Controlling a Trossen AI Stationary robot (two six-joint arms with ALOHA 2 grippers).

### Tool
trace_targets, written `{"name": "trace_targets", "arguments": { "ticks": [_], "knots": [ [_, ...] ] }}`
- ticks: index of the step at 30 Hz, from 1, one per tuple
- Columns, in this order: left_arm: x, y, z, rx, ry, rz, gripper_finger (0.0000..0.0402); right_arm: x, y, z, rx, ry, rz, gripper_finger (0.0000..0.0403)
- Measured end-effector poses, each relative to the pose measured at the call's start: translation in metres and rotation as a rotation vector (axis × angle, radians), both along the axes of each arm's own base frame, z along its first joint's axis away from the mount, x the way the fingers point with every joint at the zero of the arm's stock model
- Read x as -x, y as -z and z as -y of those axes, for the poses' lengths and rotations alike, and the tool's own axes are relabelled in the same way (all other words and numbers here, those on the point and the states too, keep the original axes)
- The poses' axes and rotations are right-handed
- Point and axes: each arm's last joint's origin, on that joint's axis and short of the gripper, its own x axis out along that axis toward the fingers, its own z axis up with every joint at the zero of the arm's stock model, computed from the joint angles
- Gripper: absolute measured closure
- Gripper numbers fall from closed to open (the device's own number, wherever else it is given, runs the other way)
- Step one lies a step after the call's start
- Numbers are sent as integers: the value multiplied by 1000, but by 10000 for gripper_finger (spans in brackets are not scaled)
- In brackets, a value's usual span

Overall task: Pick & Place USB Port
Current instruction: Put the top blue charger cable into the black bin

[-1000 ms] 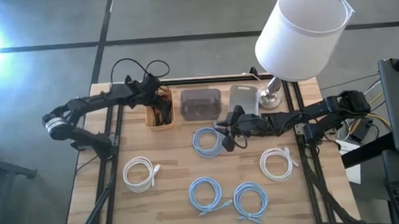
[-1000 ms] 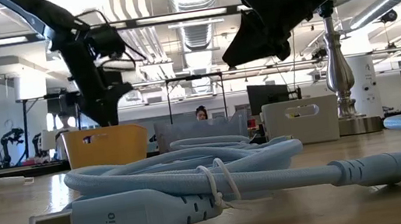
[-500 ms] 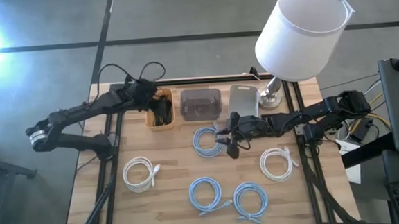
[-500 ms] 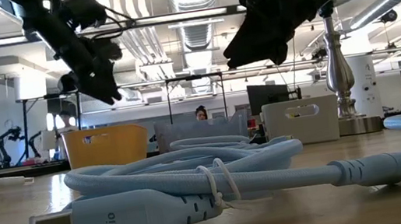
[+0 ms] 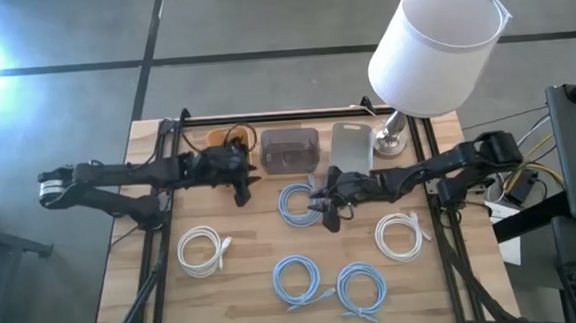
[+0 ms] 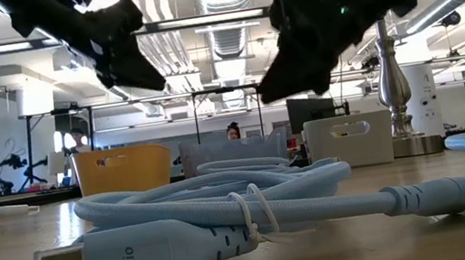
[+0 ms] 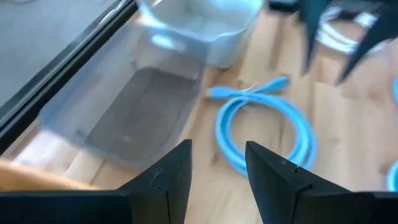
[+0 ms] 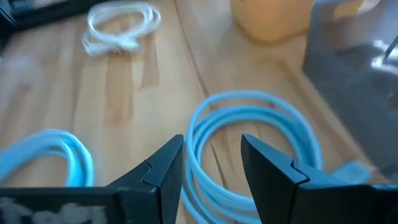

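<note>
A light-blue coiled USB cable (image 5: 298,203) lies flat on the wooden table in front of three bins; it also shows in the left wrist view (image 7: 264,127) and the right wrist view (image 8: 249,146). My right gripper (image 5: 325,215) hovers at that coil's right edge, open and empty (image 8: 211,163). My left gripper (image 5: 242,192) is open and empty (image 7: 217,168) above the table, just near of the yellow bin (image 5: 221,139) and left of the coil. In the low view both grippers hang above the table: left (image 6: 128,67), right (image 6: 284,73).
A grey see-through bin (image 5: 289,149) and a white bin (image 5: 352,143) stand at the back, and a lamp (image 5: 431,48) at the back right. Two white coils (image 5: 201,252) (image 5: 401,237) and two more blue coils (image 5: 297,281) (image 5: 361,289) lie nearer the front edge.
My left gripper has come away from over the yellow bin and gone toward the near edge and a little right, with its arm stretched out across the table. My right gripper has gone slightly left and down toward the blue coil. The cables have not moved.
</note>
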Motion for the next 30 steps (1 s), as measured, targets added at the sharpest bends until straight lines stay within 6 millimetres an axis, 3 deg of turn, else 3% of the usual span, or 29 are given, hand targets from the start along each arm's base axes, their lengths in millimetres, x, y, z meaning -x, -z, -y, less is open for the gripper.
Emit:
{"name": "trace_targets", "arguments": {
  "ticks": [8, 25, 30],
  "knots": [
    [-1, 5, 11, 10, 34, 0, 250, -20, 47, -3, -51, -79, -148, 245],
    [0, 7, 10, 3, 1, 0, 250, -58, 90, -6, 50, -167, -243, 258],
    [0, 8, 10, 3, 1, -1, 250, -64, 89, -6, 46, -163, -299, 283]
  ]
}}
